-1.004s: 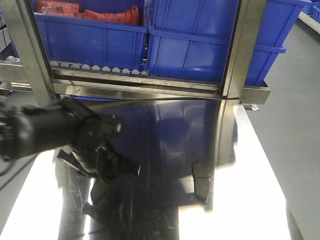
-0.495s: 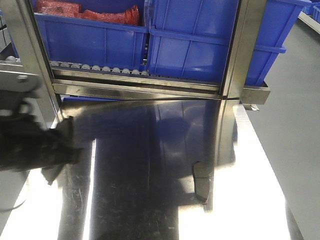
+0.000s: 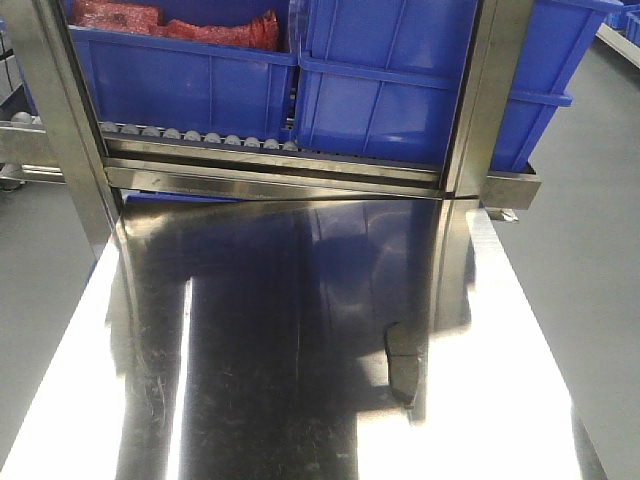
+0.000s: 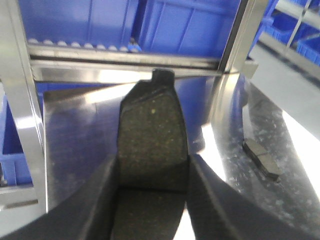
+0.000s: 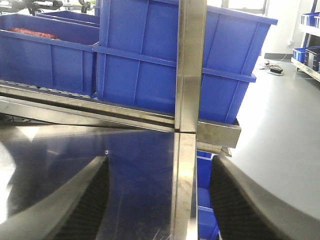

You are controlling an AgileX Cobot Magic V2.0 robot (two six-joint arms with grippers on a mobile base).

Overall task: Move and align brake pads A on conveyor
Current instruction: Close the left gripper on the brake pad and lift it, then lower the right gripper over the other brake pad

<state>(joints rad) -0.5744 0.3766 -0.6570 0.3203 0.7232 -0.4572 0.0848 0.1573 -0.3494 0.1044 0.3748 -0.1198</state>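
Observation:
My left gripper (image 4: 152, 172) is shut on a dark grey brake pad (image 4: 151, 130), which stands up between the fingers above the shiny steel tabletop (image 4: 80, 145). A second brake pad (image 3: 403, 365) lies flat on the steel tabletop at the right; it also shows in the left wrist view (image 4: 261, 159). My right gripper (image 5: 159, 172) is open and empty, over the tabletop near a steel post (image 5: 189, 65). Neither arm shows in the front view. The conveyor belt is out of view.
Blue plastic bins (image 3: 380, 80) stand on a roller rack (image 3: 200, 137) behind the tabletop; one holds red parts (image 3: 170, 20). Steel frame posts (image 3: 485, 100) rise at the table's far edge. Grey floor (image 3: 590, 250) lies to the right.
My left arm, holding the brake pad, has swung left across the tabletop and left the front view. The pad lying at the right has not moved.

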